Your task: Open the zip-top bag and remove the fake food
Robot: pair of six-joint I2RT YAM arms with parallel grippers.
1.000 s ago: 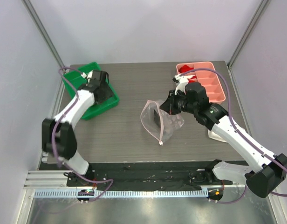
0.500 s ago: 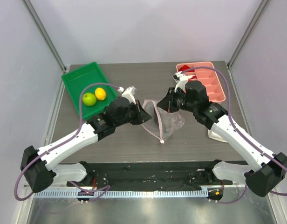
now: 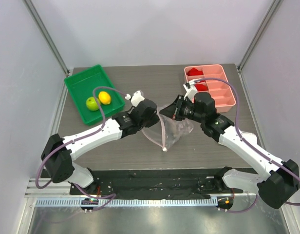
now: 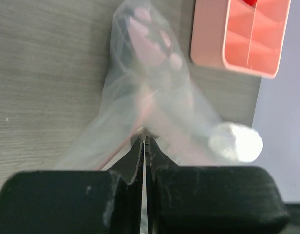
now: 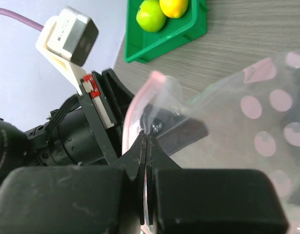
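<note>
The table [image 3: 140,83] is a dark grey board with a fine wood grain; on it the two arms, white shells on black joints, reach in toward the middle from either side. The green tray [image 3: 86,85] is a shallow rectangle of glossy plastic at the far left. The pink tray [image 3: 227,92], at the far right, is long and split into narrow compartments, with red pieces [image 3: 194,73] in its far end.

The zip-top bag [image 3: 177,130] sits mid-table between the trays; its film is clear, crinkled and slack, with pale pink dots and a pink strip curving round its mouth. The left gripper [image 4: 144,141] has its flat black fingers pressed together on the film at one side of the mouth. The right gripper [image 5: 146,136] is likewise pinched closed on the pink rim opposite.

The fake food lies in the green tray, outside the bag; the lime green fruit [image 3: 92,103] and the yellow-orange fruit [image 3: 105,97] are smooth, round and touching.
</note>
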